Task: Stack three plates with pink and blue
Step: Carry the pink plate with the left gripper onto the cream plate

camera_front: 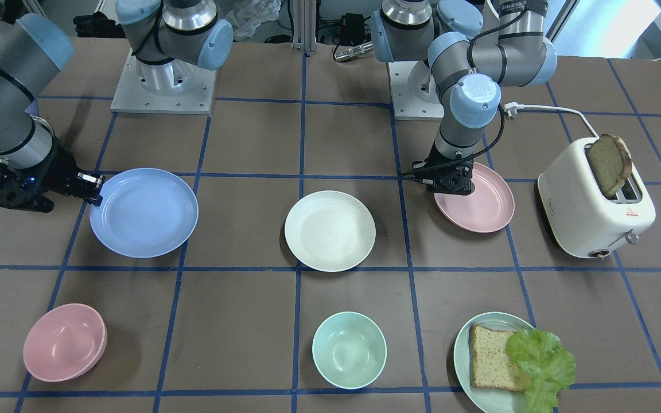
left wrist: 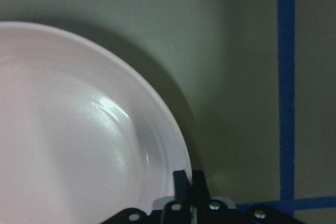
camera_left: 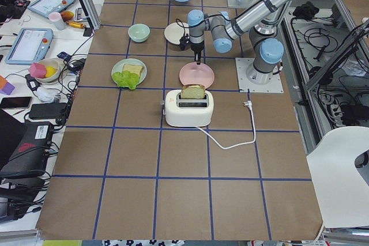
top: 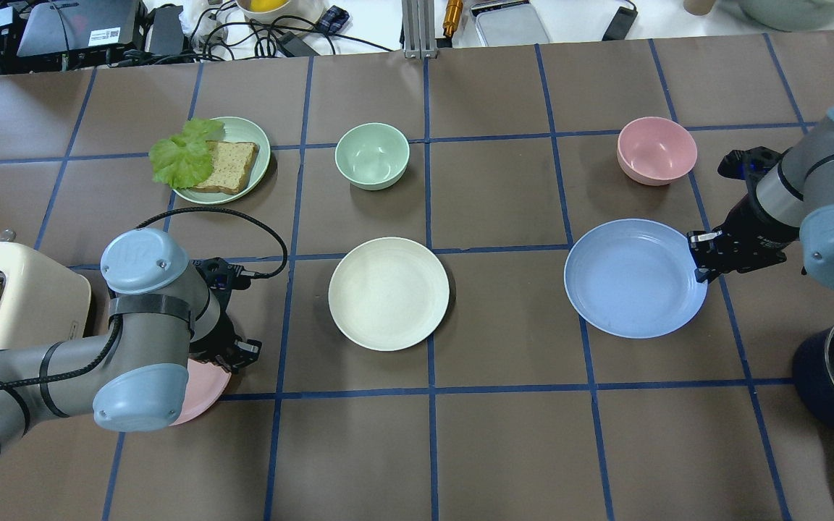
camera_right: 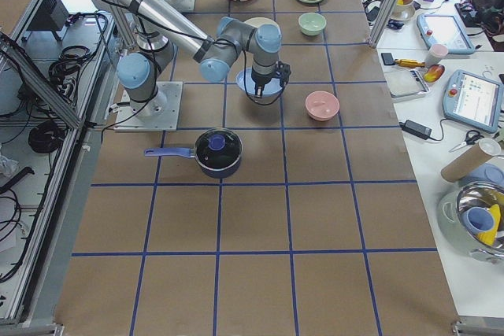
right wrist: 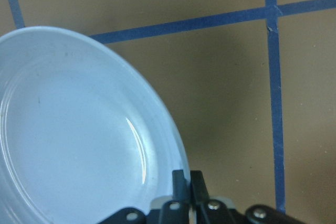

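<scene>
- The left hand (left wrist: 189, 180) is closed almost fully, with the lip of the pink plate (camera_front: 479, 202) pinched between its two fingers. A rim pinch suits a shallow plate lying flat, which offers no other hold.
- The right hand (right wrist: 188, 180) clamps the blue plate (camera_front: 144, 213) the same way, at the edge nearest its own arm.
- The cream plate (camera_front: 329, 230) lies free on the bench (camera_front: 250, 143) between the other two and well apart from each. It is probably meant as the base of the stack.
- Each arm holds the plate on its own side, so neither needs to reach across.
- The blue plate is off the bench; whether the pink one is too cannot be told.
</scene>
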{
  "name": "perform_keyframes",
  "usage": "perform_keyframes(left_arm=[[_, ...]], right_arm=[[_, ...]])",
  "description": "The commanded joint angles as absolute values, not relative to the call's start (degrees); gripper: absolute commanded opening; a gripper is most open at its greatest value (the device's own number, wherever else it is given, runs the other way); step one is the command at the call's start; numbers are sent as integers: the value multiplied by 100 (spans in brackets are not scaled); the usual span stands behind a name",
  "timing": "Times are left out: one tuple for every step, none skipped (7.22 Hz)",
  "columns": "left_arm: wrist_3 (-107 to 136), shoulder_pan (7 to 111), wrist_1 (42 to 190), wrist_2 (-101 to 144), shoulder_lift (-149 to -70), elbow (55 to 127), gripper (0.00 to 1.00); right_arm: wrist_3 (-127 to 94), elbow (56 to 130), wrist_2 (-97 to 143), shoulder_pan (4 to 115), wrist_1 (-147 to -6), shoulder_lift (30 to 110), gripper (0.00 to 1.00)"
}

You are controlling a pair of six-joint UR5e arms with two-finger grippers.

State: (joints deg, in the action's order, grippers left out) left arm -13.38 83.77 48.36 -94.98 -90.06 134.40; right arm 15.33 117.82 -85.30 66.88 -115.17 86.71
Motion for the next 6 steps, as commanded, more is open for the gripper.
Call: perform_keyframes(left_arm=[[-778, 8794, 4852, -9484, -8860, 13001, 0], [-225, 9433, 4895, -9492, -8894, 12651, 0], [328, 9996, 5357, -9475, -8999, 12178, 0], [665, 10446, 5588, -9422, -9113, 11781, 0], [938, 10807, 5590, -9387, -9288, 11542, 0], [1262, 11185, 5512, -9221, -9499, 11479, 0]], right_arm=[[1494, 11716, -8394, 6688, -11391, 8675, 0], [1494, 11716, -8394, 6688, -11391, 8675, 0], [1494, 11716, -8394, 6688, -11391, 8666, 0], [1494, 11725, -8394, 6688, -11391, 8666, 0], [1494, 11716, -8394, 6688, -11391, 8666, 0], [1494, 11716, -8394, 6688, -11391, 8666, 0]])
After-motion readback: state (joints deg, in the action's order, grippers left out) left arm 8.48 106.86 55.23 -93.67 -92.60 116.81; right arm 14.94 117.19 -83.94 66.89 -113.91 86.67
